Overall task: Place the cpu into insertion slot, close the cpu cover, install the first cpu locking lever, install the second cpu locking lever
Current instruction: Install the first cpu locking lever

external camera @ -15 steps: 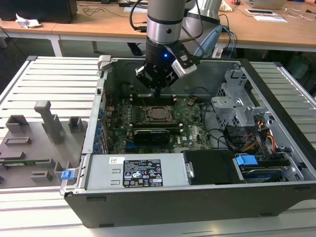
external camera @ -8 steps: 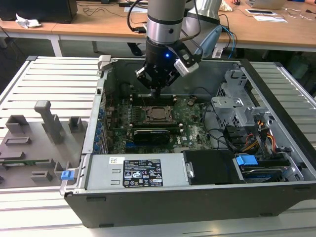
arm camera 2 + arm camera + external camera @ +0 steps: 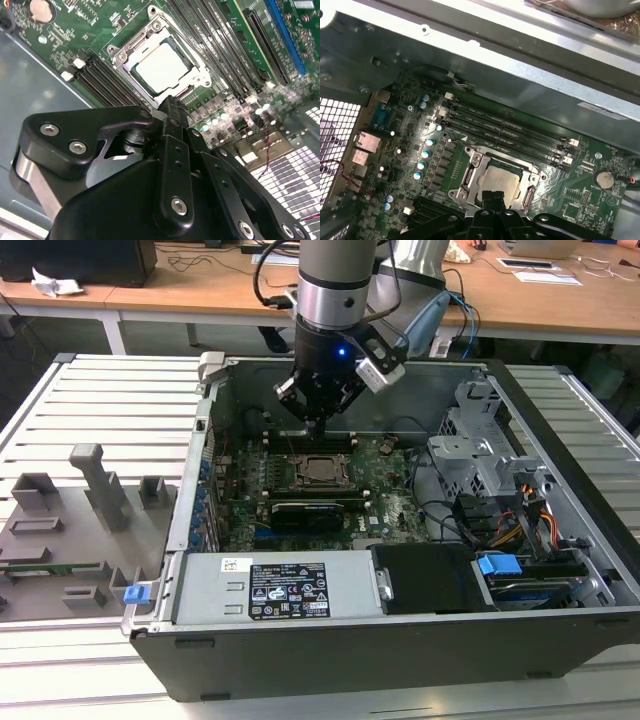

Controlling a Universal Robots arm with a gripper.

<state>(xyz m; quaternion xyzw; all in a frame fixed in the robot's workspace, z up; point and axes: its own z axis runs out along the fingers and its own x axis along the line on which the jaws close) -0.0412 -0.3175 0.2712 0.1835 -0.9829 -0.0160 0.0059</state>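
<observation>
The arm [image 3: 335,290] is seen coming down into the open computer case [image 3: 350,660] from twelve o'clock in the exterior view. The gripper [image 3: 318,422] is hung low over the green circuit board [image 3: 390,500], its two black fingers pressed together with nothing held between them. In both wrist views the closed tip [image 3: 171,106] [image 3: 492,197] is poised right at one edge of the socket [image 3: 185,91]; whether metal is being touched cannot be told.

And the chip [image 3: 322,469] is already seated! Its dull silver top [image 3: 161,67] is seen lying flat in the socket, framed through the square window of the cover [image 3: 124,56], which is folded down over it. In the first wrist view the chip [image 3: 500,181] is partly hidden behind the fingertips, with the cover [image 3: 470,175] flat around it. Whether the thin locking levers are latched cannot be made out.

In the exterior view the socket is found near the middle of the board. The long black card [image 3: 315,512] is set at six o'clock from it, and the memory slots [image 3: 100,80] are ranged alongside it. A grey power box [image 3: 270,590] is fixed further out at six o'clock. A metal drive cage [image 3: 480,450] is mounted at three o'clock, and a grey parts holder [image 3: 70,520] is laid on the table outside the case at nine o'clock.
</observation>
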